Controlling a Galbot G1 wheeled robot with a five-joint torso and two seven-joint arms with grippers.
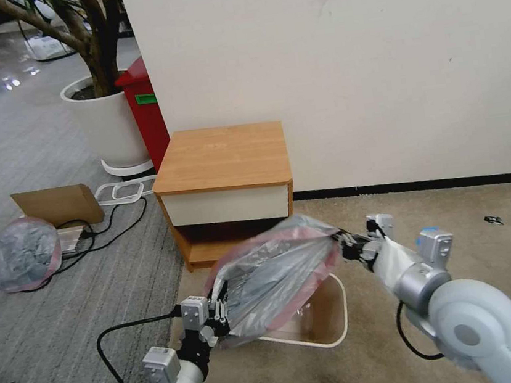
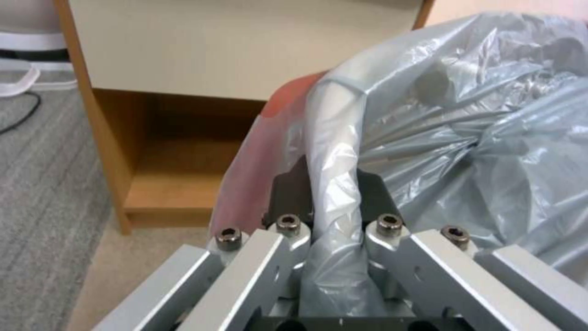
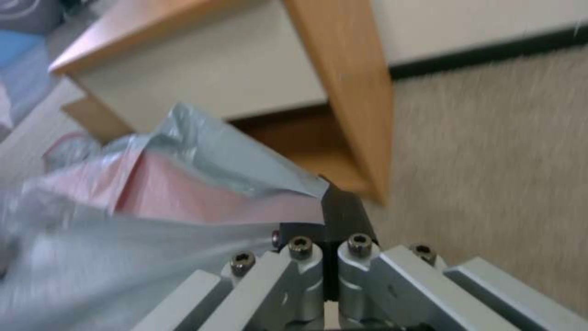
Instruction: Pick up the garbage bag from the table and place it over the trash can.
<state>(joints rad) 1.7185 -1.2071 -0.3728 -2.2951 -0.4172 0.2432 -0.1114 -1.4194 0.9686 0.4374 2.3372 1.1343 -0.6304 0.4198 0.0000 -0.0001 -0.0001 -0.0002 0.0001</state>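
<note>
Garbage bag (image 1: 278, 275): held stretched above the trash can (image 1: 337, 324), before the table (image 1: 223, 158).
Left gripper (image 1: 220, 317): clamped on one edge.
Right gripper (image 1: 344, 244): clamped on the opposite edge.

Two silver-grey arms with rounded white joints and black cables. Each gripper (image 2: 334, 193) has black fingers (image 3: 343, 214) on screwed aluminium links.

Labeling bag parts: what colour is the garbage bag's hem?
Pink, on a translucent grey garbage bag; clearest in the head view.
</note>
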